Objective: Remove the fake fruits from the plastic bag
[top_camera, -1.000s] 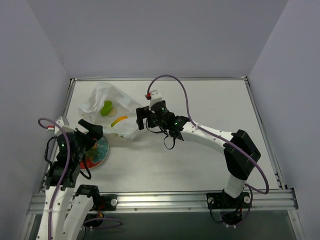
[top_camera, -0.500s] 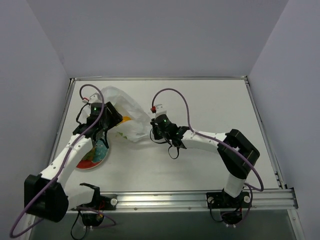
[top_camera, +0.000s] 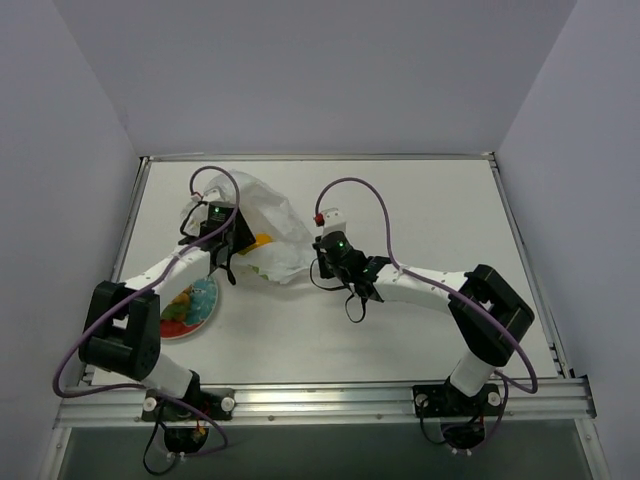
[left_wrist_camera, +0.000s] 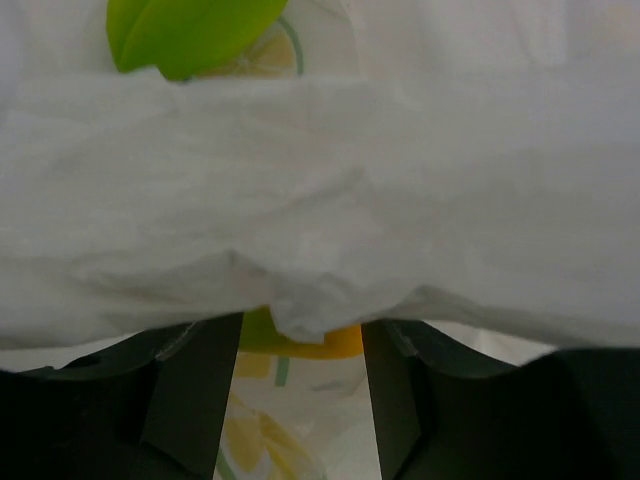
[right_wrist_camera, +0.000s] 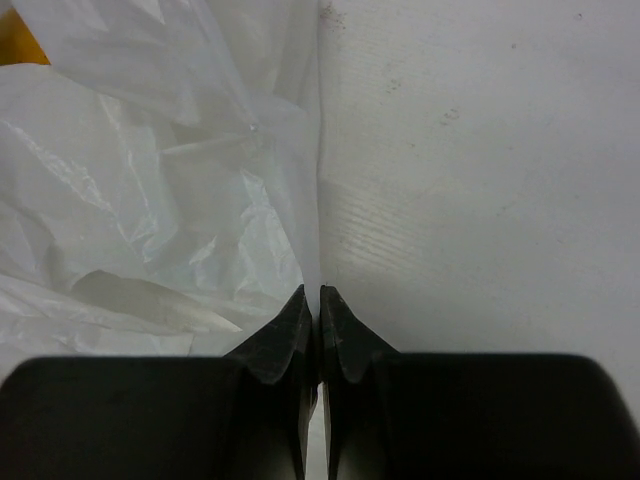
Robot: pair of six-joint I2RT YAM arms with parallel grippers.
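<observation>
The white plastic bag [top_camera: 268, 212] lies crumpled at the back left of the table. My left gripper [top_camera: 232, 250] reaches into it. In the left wrist view a yellow-orange fruit [left_wrist_camera: 335, 345] shows in part just beyond its fingertips. A fold of bag [left_wrist_camera: 320, 200] hides the fingertips. A lime green fruit [left_wrist_camera: 185, 30] lies farther in. My right gripper [right_wrist_camera: 320, 292] is shut on the bag's thin right edge [right_wrist_camera: 308, 200], a little above the table; from above it [top_camera: 318, 262] sits at the bag's right corner.
A round red-rimmed plate [top_camera: 172, 328] sits at the front left, near the left arm's elbow. The table's raised back edge [top_camera: 133, 215] runs close behind the bag. The right arm [top_camera: 430, 285] stretches across the middle of the table.
My left arm swung from over the plate down into the bag, and its fingers narrowed near the yellow-orange fruit. My right gripper closed on the bag's edge and shifted slightly right.
</observation>
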